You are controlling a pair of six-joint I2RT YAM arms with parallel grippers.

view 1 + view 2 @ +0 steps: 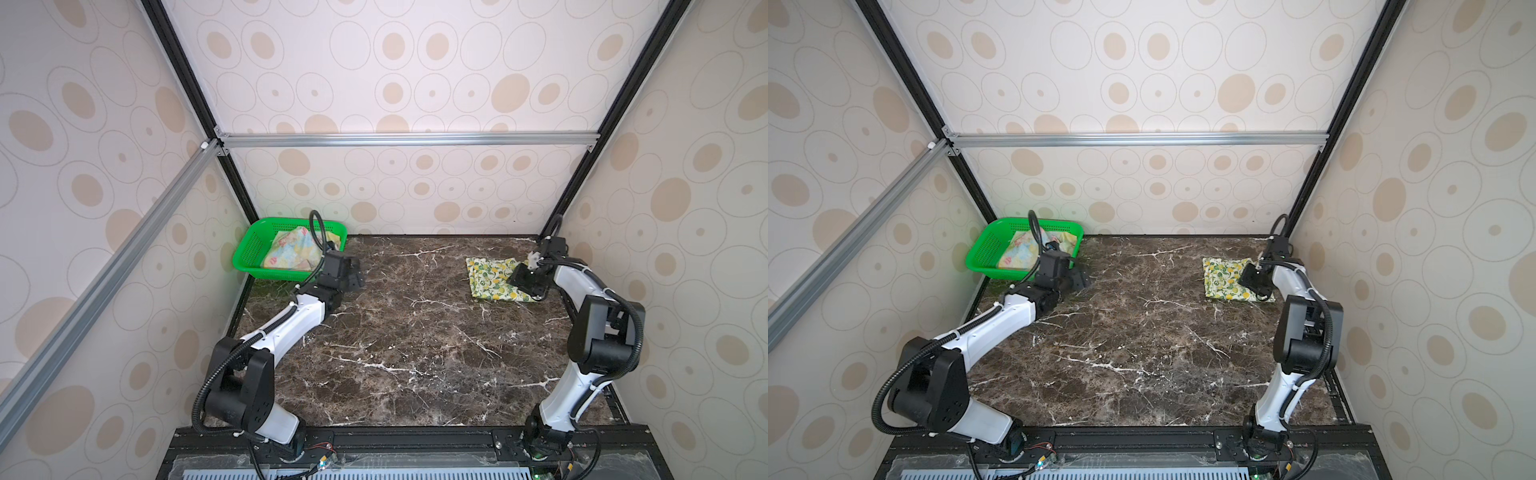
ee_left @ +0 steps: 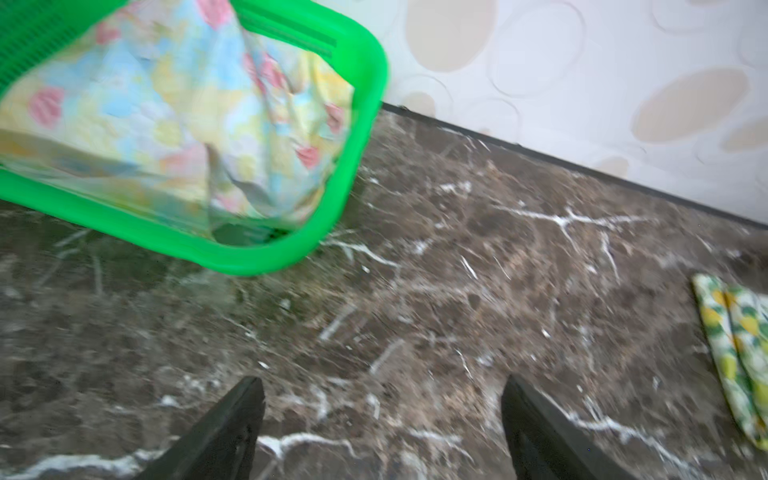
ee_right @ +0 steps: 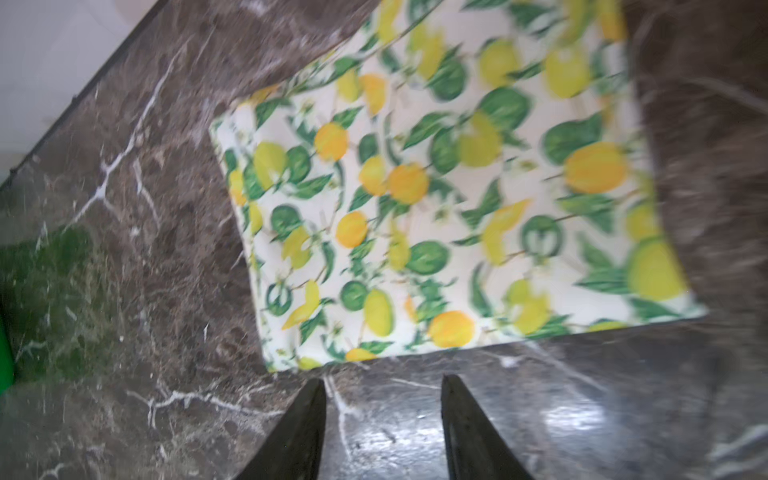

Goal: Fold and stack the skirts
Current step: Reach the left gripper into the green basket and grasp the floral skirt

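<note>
The white skirt with lemons and green leaves (image 1: 492, 276) (image 1: 1223, 276) lies folded flat on the dark marble table at the back right. My right gripper (image 1: 527, 282) (image 1: 1254, 280) hovers over its right edge. In the right wrist view the jaws (image 3: 382, 386) stand open and empty, just off the lemon skirt's (image 3: 449, 199) edge. The pastel skirt with pink flowers (image 1: 291, 251) (image 1: 1021, 251) (image 2: 166, 124) lies crumpled in the green basket. My left gripper (image 1: 357, 278) (image 1: 1081, 280) (image 2: 384, 390) is wide open and empty over bare table, right of the basket.
The green perforated basket (image 1: 245, 253) (image 1: 980, 253) (image 2: 365, 124) stands in the back left corner against the patterned walls. Walls close in the table at the back and both sides. The lemon skirt (image 2: 739, 353) shows at the edge of the left wrist view.
</note>
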